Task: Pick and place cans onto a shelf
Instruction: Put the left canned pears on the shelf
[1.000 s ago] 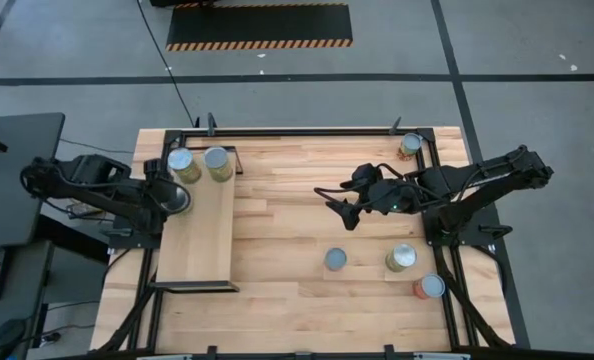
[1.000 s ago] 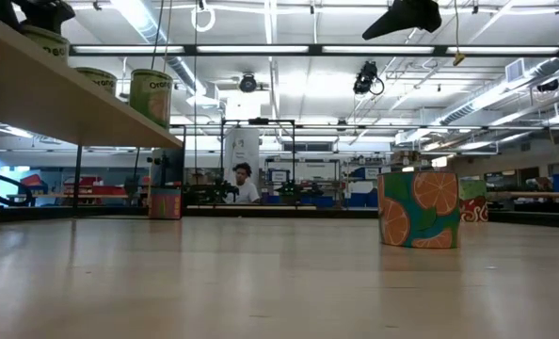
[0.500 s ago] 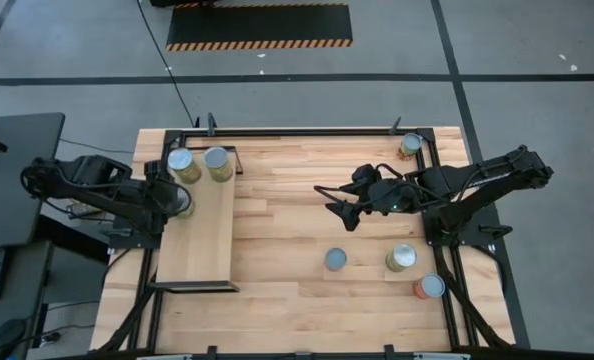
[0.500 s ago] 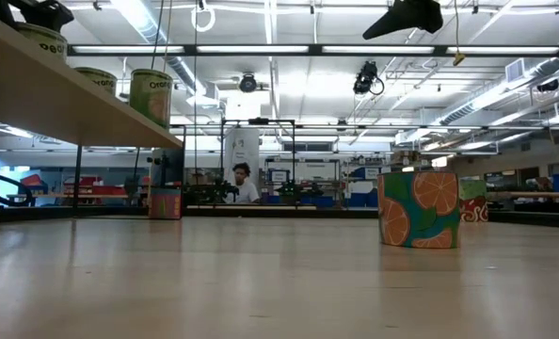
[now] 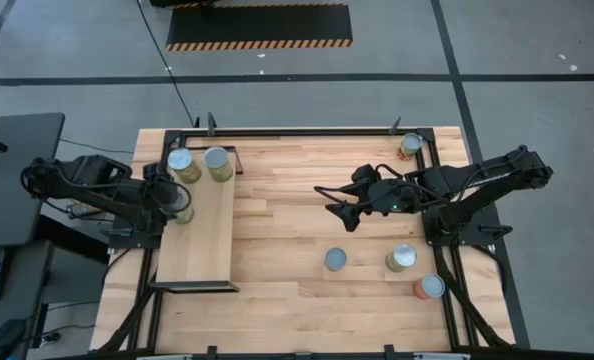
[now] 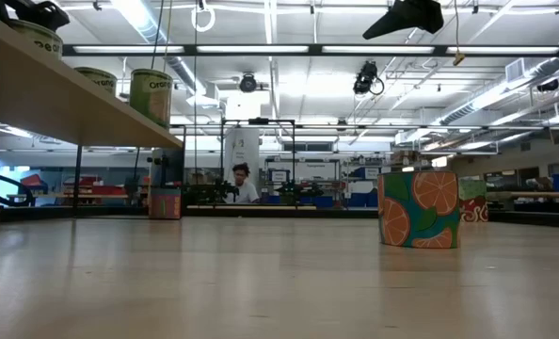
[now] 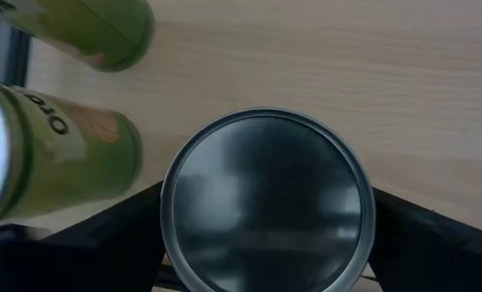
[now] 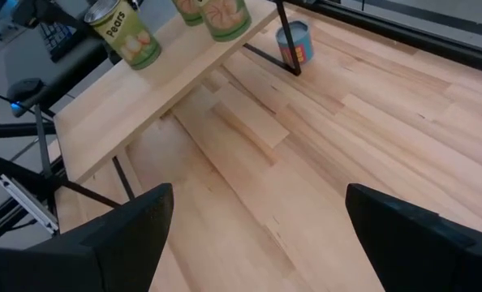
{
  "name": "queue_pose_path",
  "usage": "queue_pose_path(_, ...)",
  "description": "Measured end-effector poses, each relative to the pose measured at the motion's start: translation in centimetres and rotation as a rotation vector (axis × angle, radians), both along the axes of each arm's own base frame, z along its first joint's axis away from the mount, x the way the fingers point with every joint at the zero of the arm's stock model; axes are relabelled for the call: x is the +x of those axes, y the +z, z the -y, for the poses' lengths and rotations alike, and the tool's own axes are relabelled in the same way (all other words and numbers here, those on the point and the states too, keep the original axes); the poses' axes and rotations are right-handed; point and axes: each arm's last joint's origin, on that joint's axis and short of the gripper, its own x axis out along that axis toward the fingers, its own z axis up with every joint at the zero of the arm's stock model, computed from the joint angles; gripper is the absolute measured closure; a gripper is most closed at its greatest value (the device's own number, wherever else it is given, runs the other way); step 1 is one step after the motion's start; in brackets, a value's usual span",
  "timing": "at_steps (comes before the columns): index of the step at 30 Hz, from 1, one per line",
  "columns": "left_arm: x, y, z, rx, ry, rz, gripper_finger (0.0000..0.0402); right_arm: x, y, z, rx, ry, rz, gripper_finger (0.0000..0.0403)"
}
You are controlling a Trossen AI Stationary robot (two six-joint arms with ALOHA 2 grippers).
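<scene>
The shelf [image 5: 199, 238], a pale board on a black frame, stands at the table's left. Two green cans [image 5: 182, 163] [image 5: 217, 162] stand on its far end. A third can [image 7: 265, 207] stands upright just nearer on the shelf, silver top up, and my left gripper [image 5: 175, 203] hangs open over it, one finger on each side. My right gripper [image 5: 339, 208] hovers open above the table's middle, holding nothing. More cans stand on the table: a bluish one [image 5: 335, 260], a yellowish one [image 5: 401, 258], an orange-red one [image 5: 429, 288]. My left gripper comes at the can from above, slanting down, with its fingers [image 7: 423, 239] at either side of the can's top rim [image 7: 363, 211]. The can stands upright on the shelf board. Whether the fingers touch the can I cannot tell.
Another can [image 5: 410, 145] stands at the table's far right corner. A small blue and red can [image 8: 294, 42] sits on the table by the shelf's far leg. The plank tabletop [image 5: 287, 230] between the shelf and the right-hand cans is bare. A person [image 6: 243, 184] shows far behind the table.
My left gripper has turned slightly over the third can on the shelf, and more of that can's green side shows in the high view now. The can has shifted slightly.
</scene>
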Motion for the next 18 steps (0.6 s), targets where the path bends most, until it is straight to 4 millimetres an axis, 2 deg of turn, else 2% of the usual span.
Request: queue_pose_path(18,-0.03,0.0,0.08,-0.024,-0.015,-0.008,0.0047,0.04,0.03,-0.05,0.015,0.01,0.005,0.003)
